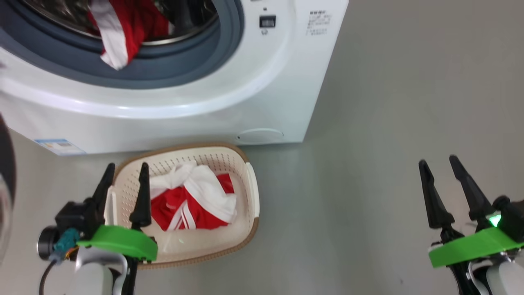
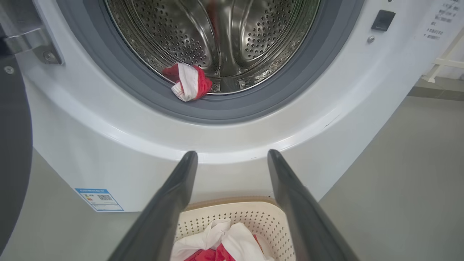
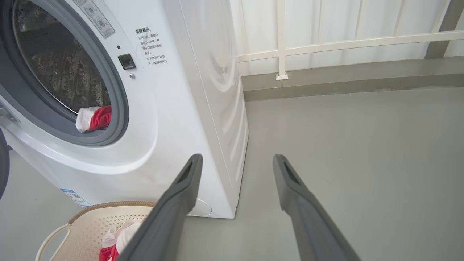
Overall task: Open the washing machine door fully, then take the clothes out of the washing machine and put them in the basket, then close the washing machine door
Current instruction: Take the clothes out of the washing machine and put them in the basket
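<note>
Looking down from the head view, a white washing machine (image 1: 254, 94) has its round opening at the upper left of the frame. The washing machine door (image 1: 5, 164) stands swung open, and a sliver of its dark rim shows at the far left edge. One red and white garment (image 1: 123, 32) lies at the bottom lip of the steel drum (image 2: 232, 36) and spills over the grey rubber seal (image 1: 184, 69). Its long axis runs top to bottom in the frame, white end lowest. More clothes (image 1: 192, 198) sit bundled in the cream basket (image 1: 250, 184), which stands on the grey floor (image 1: 389, 123) just in front of the machine, lower left of centre.

The left gripper (image 1: 127, 166) hovers at the lower left, over the basket's left side, its two dark fingers spread wide and holding nothing. The right gripper (image 1: 437, 159) hangs at the lower right above the floor, fingers likewise spread and holding nothing, well apart from machine and basket.

The garment in the drum lies straight up the frame from the left gripper's jaws. In the left wrist view it sits above the gap between the fingers, slightly left of centre. The left arm is plainly the nearer one. The next reach would likely go forward and up into the opening, jaws crossing the hanging fold.
</note>
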Controlling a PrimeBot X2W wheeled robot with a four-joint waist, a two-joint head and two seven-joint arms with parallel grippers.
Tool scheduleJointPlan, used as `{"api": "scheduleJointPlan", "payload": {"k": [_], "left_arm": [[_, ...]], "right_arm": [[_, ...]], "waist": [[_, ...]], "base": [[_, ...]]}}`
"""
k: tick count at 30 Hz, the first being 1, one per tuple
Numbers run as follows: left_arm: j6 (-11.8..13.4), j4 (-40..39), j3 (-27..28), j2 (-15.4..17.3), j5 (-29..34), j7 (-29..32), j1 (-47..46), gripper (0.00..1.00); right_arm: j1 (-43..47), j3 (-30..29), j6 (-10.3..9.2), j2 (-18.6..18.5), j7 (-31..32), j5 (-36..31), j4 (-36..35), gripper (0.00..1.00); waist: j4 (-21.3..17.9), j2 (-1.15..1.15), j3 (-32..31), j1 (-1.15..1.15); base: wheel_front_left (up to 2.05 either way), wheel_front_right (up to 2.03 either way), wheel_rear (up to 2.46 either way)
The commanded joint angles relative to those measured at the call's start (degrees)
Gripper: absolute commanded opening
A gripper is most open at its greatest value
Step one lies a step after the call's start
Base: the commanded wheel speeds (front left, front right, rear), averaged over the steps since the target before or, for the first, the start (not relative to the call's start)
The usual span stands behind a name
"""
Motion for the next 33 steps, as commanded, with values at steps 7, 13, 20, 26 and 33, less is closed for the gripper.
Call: {"api": "scheduleJointPlan", "payload": {"k": [7,13,20,26,33], "left_arm": [[-0.32,-6.69,2.17,0.76,1.26,-0.28,5.66,1.0],[-0.32,-10.97,3.2,0.59,1.69,-0.28,11.16,1.0],[-0.2,-14.17,3.95,0.52,1.39,-0.28,15.92,1.0],[0.75,-16.62,4.0,0.51,-0.04,-0.28,19.16,1.0],[2.02,-17.9,3.08,0.51,-0.96,-0.28,19.83,1.0]], "right_arm": [[3.81,0.42,0.36,-0.82,-0.36,-0.49,-0.94,1.0],[7.13,-0.08,0.36,-0.47,-0.36,-0.38,-0.75,1.0],[10.45,-0.82,0.36,-0.57,-0.36,-0.28,-1.25,1.0],[11.68,-1.22,0.36,-0.53,-0.36,-0.27,-1.39,1.0],[11.74,-1.44,0.36,-0.45,-0.36,-0.32,-1.62,1.0]], "waist": [[1.47,0.0,-5.84,0.0],[1.67,0.0,-9.86,0.0],[2.1,0.0,-12.18,0.0],[1.96,0.0,-12.71,0.0],[2.15,0.0,-12.09,0.0]], "base": [[0.0,0.0,0.0],[0.0,0.0,0.0],[0.0,0.0,0.0],[0.0,0.0,0.0],[0.0,0.0,0.0]]}}
